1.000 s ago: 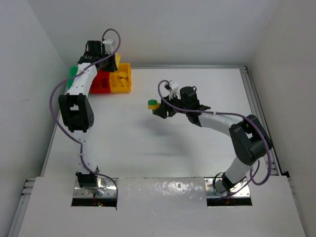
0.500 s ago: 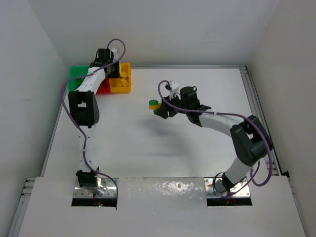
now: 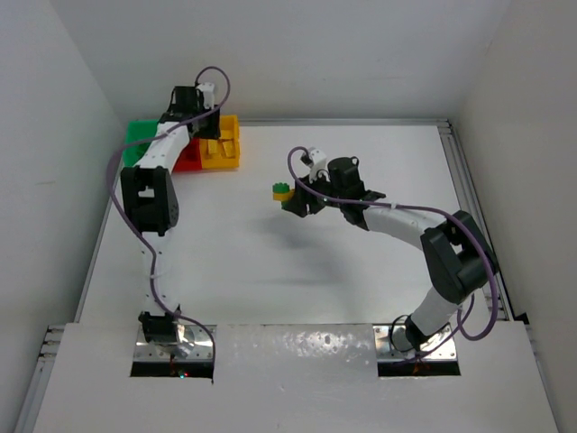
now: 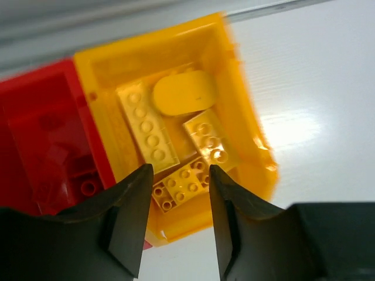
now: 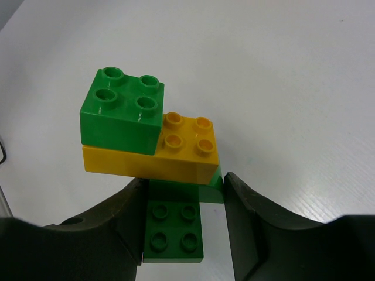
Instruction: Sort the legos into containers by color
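White table (image 3: pixel 243 271) carries the joined row of containers (image 3: pixel 224 153), green, red, yellow left to right, at its 11 o'clock corner.

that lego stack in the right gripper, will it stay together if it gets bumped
Probably rigid: the stack is hard glossy plastic locked by studs. Possibly top-heavy, since the yellow brick overhangs the green base pinched in the right gripper. A knock on the top green brick might pry it off.
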Motion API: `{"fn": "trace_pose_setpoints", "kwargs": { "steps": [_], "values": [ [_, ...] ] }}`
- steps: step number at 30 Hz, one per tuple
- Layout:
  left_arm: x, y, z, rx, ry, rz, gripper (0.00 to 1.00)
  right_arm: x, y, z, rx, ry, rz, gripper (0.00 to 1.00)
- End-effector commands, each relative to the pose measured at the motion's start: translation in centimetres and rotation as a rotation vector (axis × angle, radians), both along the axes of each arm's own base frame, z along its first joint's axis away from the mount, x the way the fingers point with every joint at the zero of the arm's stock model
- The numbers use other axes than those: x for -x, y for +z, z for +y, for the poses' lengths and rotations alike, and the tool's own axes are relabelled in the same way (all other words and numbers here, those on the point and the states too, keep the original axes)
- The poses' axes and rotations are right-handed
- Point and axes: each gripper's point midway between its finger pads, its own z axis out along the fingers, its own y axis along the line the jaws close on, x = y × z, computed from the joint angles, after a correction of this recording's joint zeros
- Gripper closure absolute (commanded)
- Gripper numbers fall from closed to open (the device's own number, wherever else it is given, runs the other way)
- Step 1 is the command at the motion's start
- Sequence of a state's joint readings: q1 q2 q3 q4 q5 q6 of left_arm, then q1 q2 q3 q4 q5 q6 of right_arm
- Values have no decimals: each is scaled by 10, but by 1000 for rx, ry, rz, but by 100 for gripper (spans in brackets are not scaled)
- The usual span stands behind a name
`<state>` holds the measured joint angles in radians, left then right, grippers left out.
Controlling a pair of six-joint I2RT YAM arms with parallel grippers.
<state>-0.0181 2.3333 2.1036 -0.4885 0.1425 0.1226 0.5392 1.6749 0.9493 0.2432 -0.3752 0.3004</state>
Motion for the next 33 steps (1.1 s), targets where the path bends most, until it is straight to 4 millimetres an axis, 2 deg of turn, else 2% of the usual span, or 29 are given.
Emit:
{"fn": "trace_pose_setpoints", "kwargs": {
  "steps": [1,2,3,4,6,7,9,11,12,13,14,15,16,17,18,19,22,26,30,33],
  "values": [
    [11,112,-37,-23,-335,-297,60,-14,46,10,-42,22,-125,100],
    [28,137,-48,-57,-458,-360,60,-13,46,9,-36,25,-122,100],
    [43,126,-56,-178,-651,-395,59,-14,46,10,-35,33,-125,100],
    [77,141,-76,-181,-817,-426,55,-13,46,10,-27,43,-129,100],
    [106,128,-84,-330,-1054,-476,51,-15,44,10,-6,53,-139,100],
    [125,131,-91,-302,-1103,-461,45,-14,41,9,18,63,-142,100],
    [136,139,-96,-235,-1100,-436,40,-20,43,6,48,49,-158,100],
    [155,136,-106,-94,-1102,-346,37,-31,42,-4,99,-4,-203,100],
    [171,137,-115,12,-1105,-286,36,-35,41,-8,119,-31,-225,100],
    [178,138,-120,62,-1090,-255,33,-48,43,-22,176,-130,-276,100],
    [184,139,-124,115,-1061,-218,30,-54,50,-21,193,-170,-327,100],
    [190,133,-136,208,-986,-147,18,-58,53,-21,218,-200,-361,100],
    [194,146,-139,230,-921,-151,17,-64,53,-24,275,-260,-410,100],
    [194,150,-145,273,-850,-139,16,-65,57,-23,295,-276,-432,100],
    [196,145,-156,350,-764,-102,16,-70,58,-19,298,-299,-452,100],
    [206,158,-162,364,-764,-122,16,-72,63,-15,275,-325,-468,100],
    [217,157,-183,349,-748,-89,16,-72,64,-5,203,-333,-458,100],
    [224,146,-192,395,-736,-41,16,-68,66,7,172,-292,-460,100],
    [229,148,-197,431,-778,-33,15,-69,66,8,173,-288,-451,100],
    [223,145,-200,415,-761,-52,15,-68,65,10,163,-285,-438,100]
  ]
}}
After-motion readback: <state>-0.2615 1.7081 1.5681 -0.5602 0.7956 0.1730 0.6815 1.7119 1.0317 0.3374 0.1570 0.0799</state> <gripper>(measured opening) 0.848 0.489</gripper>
